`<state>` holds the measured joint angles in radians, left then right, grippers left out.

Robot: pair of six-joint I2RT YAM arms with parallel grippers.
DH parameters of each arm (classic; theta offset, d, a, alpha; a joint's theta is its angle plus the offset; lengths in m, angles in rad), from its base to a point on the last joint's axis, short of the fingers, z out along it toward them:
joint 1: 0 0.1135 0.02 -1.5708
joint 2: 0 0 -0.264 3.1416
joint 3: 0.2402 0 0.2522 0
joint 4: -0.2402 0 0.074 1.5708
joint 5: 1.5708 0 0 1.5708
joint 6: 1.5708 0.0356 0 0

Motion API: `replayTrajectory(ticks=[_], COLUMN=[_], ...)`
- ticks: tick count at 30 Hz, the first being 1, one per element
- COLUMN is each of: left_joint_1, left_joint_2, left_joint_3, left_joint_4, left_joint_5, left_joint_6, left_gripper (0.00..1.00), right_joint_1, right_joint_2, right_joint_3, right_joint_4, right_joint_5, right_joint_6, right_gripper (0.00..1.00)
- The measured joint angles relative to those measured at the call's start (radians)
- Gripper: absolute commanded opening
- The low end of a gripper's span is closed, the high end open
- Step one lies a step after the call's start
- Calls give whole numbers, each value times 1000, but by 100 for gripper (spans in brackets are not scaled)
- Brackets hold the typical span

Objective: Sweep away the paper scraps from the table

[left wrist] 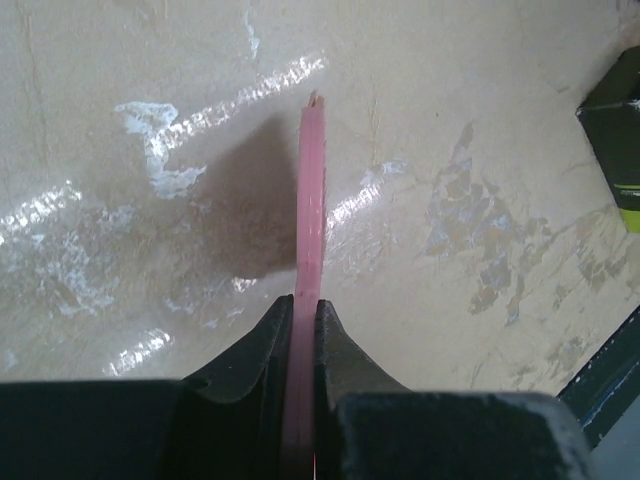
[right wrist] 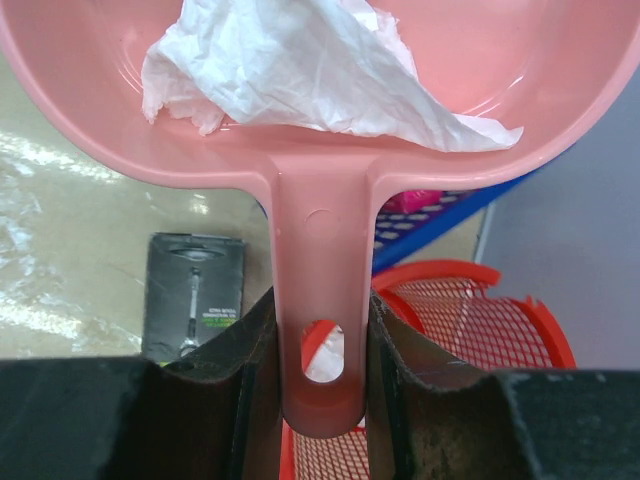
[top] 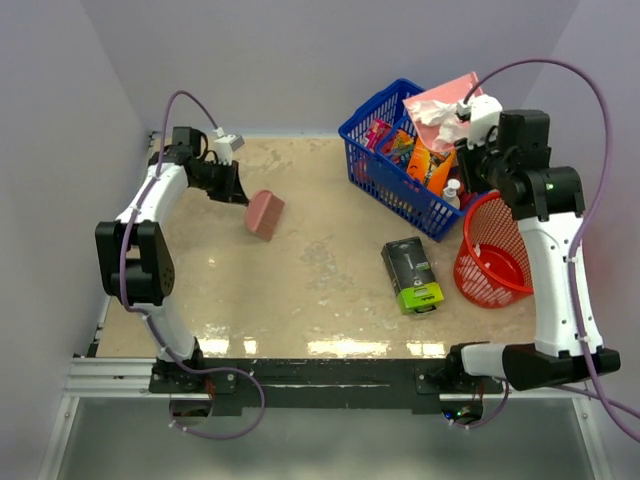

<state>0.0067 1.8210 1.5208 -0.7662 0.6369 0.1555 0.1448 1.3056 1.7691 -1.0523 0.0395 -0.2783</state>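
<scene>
Pink-handled dustpan is being pinched by its handle in the right gripper, up off the table.
Crumpled white paper scraps are being carried in its bowl, over the blue basket, with the red basket just beside. Far left, a thin pink brush is being squeezed on edge between the jaws of the left gripper.

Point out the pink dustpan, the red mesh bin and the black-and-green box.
pink dustpan (right wrist: pixel 320 235), right wrist view, its handle.
red mesh bin (top: pixel 492 242), top view, inner mesh wall.
black-and-green box (top: pixel 407 263), top view, black face.
</scene>
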Motion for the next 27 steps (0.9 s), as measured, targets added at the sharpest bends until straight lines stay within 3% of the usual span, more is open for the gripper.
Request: replayTrajectory(ticks=[7,16,27], left_joint_1=[-50,-93,-95], left_joint_2=[41,57,73], left_joint_3=[14,14,14], left_joint_4=[65,133,176], left_joint_5=[20,41,48], left_joint_6=[-43,-93,-103], left_gripper=[0,0,0], right_joint_1=[-143,-339,-415], right_joint_2=[-9,-107,-207], right_joint_3=[43,34,-183], right_joint_4=[-125,-265,-306], right_joint_5=[89,259,505], right_joint_6=[-21,-162,-541], right_gripper=[0,0,0])
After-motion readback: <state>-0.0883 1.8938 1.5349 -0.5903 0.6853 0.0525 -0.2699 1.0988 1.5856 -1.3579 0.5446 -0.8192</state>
